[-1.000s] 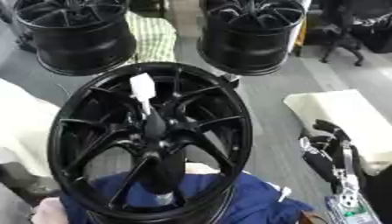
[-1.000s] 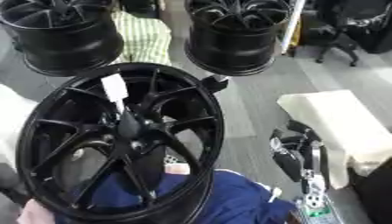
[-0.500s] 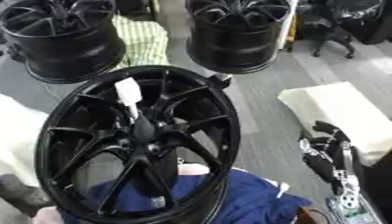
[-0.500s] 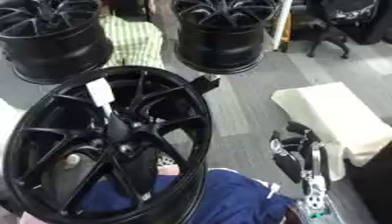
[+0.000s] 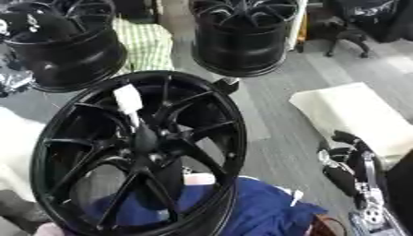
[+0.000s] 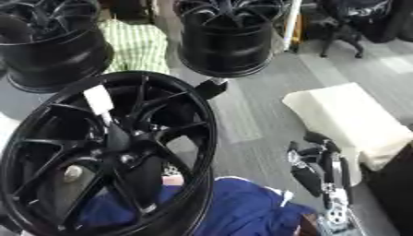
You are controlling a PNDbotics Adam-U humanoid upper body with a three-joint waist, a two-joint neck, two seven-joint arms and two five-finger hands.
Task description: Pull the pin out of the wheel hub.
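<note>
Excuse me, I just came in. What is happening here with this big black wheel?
A large black wheel lies face up in front of the robot, over a blue cloth. A white tag hangs at its spokes near the hub; I cannot make out the pin. The robot's right hand rests at the lower right, fingers relaxed, not touching the wheel. The left hand is visible at the left edge, by the back left wheel. Two more black wheels stand behind, raised off the floor.

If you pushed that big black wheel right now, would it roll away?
Probably not. The black wheel lies face up, so a shove could shift or tip it. It looks like stiff, heavy metal. The blue cloth at its base might slow it.
</note>
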